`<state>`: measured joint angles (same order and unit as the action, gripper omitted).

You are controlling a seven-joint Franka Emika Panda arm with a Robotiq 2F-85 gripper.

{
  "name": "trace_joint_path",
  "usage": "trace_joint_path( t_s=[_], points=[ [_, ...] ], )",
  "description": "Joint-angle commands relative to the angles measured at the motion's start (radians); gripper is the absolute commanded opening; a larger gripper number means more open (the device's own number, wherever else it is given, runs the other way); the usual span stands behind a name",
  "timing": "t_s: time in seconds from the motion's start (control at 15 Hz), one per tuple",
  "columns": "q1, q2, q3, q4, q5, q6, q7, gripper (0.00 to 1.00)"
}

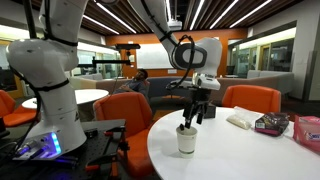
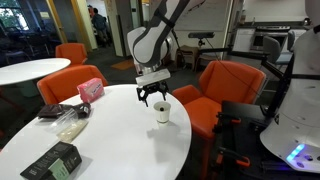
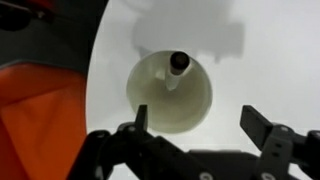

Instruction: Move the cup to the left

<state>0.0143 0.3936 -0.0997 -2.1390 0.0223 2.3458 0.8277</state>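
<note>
A lounge of orange chairs [image 2: 225, 85] surrounds a round white table [image 2: 110, 135]. The cup [image 2: 162, 111], cream with a dark item standing in it, sits close to the table's rim beside one chair. The gripper [image 2: 153, 100] hangs just above it, fingers spread apart, gripping nothing. Print on the pink box [image 2: 90, 88] is too small to read.

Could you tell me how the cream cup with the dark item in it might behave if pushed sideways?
The cup stands taller than it is wide, so a high push would probably tip it. It looks small and light, so it may slide easily on the smooth white table. The dark item leans inside and could shift.
</note>
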Motion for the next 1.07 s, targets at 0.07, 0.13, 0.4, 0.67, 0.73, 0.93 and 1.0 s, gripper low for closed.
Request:
trace_joint_path(
  t_s=[0.07,0.13,0.4,0.67,0.73,0.93,1.0],
  points=[
    [0.028,0.047,-0.019,0.048,0.026,-0.002,0.022,1.0],
    [0.03,0.055,-0.018,0.054,0.03,-0.004,0.02,1.0],
    [0.04,0.086,-0.022,0.077,0.033,-0.007,0.024,0.95],
    [0.045,0.112,-0.026,0.097,0.034,-0.014,0.025,0.82],
    [0.046,0.118,-0.029,0.099,0.032,-0.014,0.027,0.76],
    [0.048,0.128,-0.032,0.098,0.029,-0.014,0.022,0.49],
    [0.051,0.13,-0.035,0.097,0.027,-0.012,0.025,0.42]
  ],
)
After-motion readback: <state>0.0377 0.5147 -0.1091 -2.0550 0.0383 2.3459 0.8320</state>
